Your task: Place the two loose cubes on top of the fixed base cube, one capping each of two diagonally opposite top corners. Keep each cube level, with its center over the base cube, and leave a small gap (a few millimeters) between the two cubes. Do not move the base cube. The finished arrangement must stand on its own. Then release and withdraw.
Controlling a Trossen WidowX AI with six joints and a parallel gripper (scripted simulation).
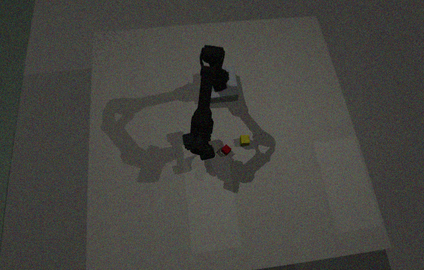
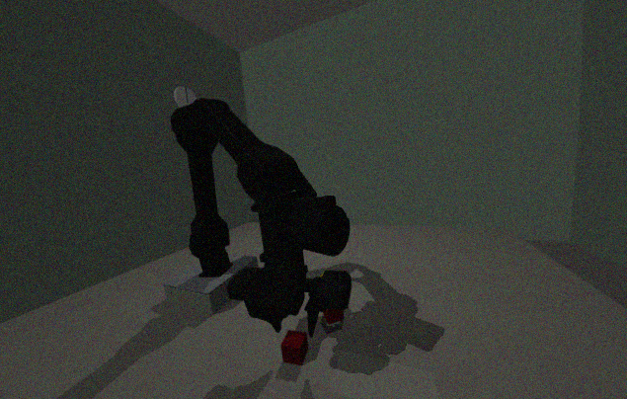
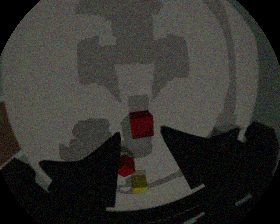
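A red cube (image 2: 294,347) (image 3: 141,124) stands on the table, hidden under the arm in the top view. My gripper (image 2: 294,332) (image 3: 140,132) is open and points down with its fingertips just above this cube. The cube shows between the fingertips in the wrist view, and nothing is gripped. A second red cube (image 1: 226,149) (image 2: 333,316) (image 3: 126,165), turned at an angle, stands beside the gripper, partly hidden by a finger part in the exterior view. A yellow cube (image 1: 244,140) (image 3: 139,184) stands beyond it, almost fully hidden in the exterior view. No cube rests on another.
The arm's grey base block (image 1: 228,92) (image 2: 189,297) stands at the back of the pale table (image 1: 139,218). A brown panel (image 3: 3,132) shows at the left of the wrist view. The light is dim, and shadows of the arm lie around the cubes.
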